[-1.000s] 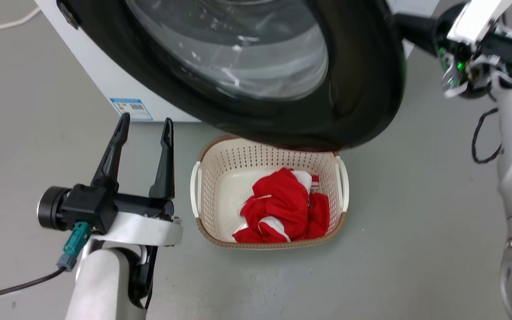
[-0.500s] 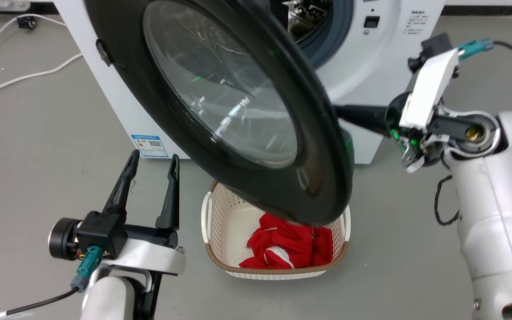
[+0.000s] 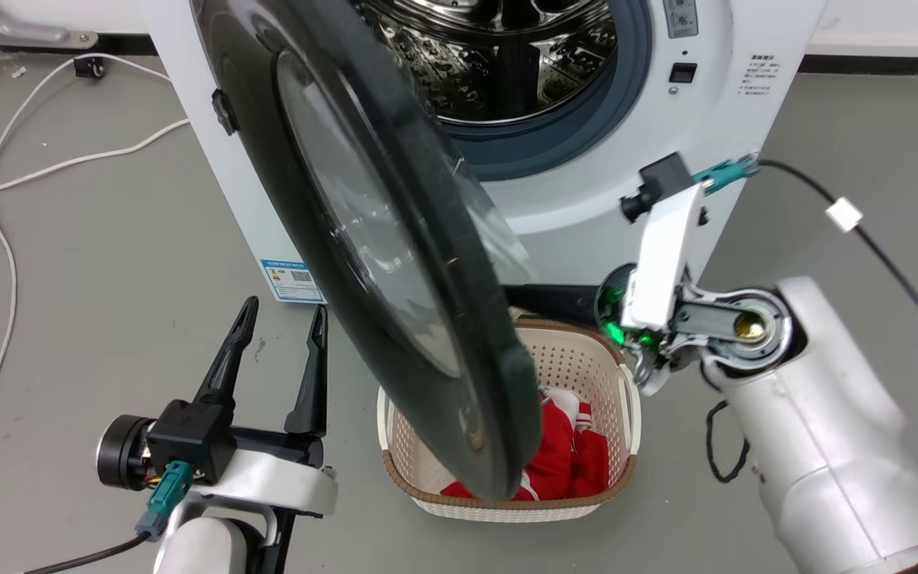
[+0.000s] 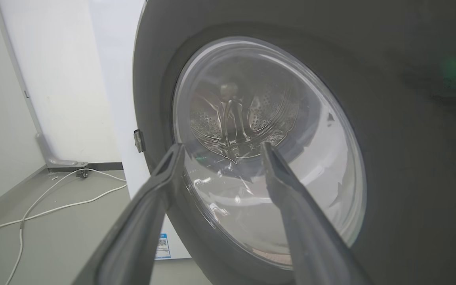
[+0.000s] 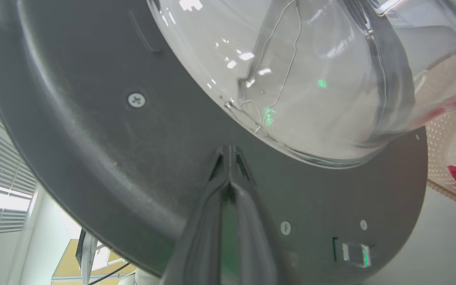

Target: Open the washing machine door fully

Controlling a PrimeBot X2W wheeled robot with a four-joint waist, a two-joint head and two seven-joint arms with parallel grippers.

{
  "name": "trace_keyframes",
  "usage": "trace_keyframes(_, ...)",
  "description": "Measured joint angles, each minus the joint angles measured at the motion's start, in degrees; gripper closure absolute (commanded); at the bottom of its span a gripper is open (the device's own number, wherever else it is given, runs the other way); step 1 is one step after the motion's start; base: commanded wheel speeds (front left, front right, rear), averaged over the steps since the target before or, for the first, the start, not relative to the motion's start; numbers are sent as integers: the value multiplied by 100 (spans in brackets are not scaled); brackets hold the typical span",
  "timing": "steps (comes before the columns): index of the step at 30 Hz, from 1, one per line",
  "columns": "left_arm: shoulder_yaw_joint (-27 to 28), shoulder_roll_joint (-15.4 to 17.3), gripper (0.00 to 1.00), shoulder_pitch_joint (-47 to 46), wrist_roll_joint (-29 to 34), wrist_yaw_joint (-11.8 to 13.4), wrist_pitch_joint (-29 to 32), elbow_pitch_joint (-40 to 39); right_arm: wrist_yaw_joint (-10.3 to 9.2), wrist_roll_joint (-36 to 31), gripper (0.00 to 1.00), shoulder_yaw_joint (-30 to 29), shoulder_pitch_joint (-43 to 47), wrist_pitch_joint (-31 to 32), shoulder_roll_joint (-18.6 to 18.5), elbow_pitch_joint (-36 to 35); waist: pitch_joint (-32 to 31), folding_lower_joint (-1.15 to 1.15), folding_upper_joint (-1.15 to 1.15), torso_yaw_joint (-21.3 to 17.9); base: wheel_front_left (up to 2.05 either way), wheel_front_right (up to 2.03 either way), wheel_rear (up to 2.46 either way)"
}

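The washing machine door [image 3: 419, 239] is a big round black frame with a clear glass bowl. It is hinged on the machine's left side and stands swung out, nearly edge-on to the head camera. My right gripper [image 5: 228, 152] is shut, with its tips against the door's [image 5: 113, 150] dark inner frame just below the glass. In the head view its fingers [image 3: 558, 301] reach in behind the door's lower edge. My left gripper [image 3: 279, 315] stands open on the door's outer side, apart from it. In the left wrist view that gripper [image 4: 222, 147] points at the door's [image 4: 410, 158] glass.
The white machine body [image 3: 714, 159] shows its steel drum [image 3: 506, 64] uncovered. A cream basket [image 3: 578, 359] holding red clothes [image 3: 570, 462] sits on the floor under the door's free edge. White cables [image 3: 4, 239] lie on the grey floor at left; a black cable [image 3: 889, 263] trails at right.
The head camera has tilted up. The door has swung wider, from facing the camera to nearly edge-on, with the right gripper following behind it. The left gripper has stayed open.
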Motion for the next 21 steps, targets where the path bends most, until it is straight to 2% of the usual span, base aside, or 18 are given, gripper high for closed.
trace_keyframes(5,-3,-2,0,24,0,1,-1,8,0,308,100,472,74,-328,10,-69,-39,0,0,12,0,0,0)
trace_keyframes(10,-8,-5,0,87,-4,18,0,18,0,505,100,633,97,-903,24,-175,-85,0,0,-13,0,0,0)
trace_keyframes(14,-3,-7,0,124,-16,52,0,12,0,524,100,428,285,-1461,22,-200,-112,0,0,-49,0,0,0)
trace_keyframes(21,22,-10,0,257,-44,97,-1,2,0,492,100,-334,947,-2441,-208,-388,-205,1,0,-166,0,0,0)
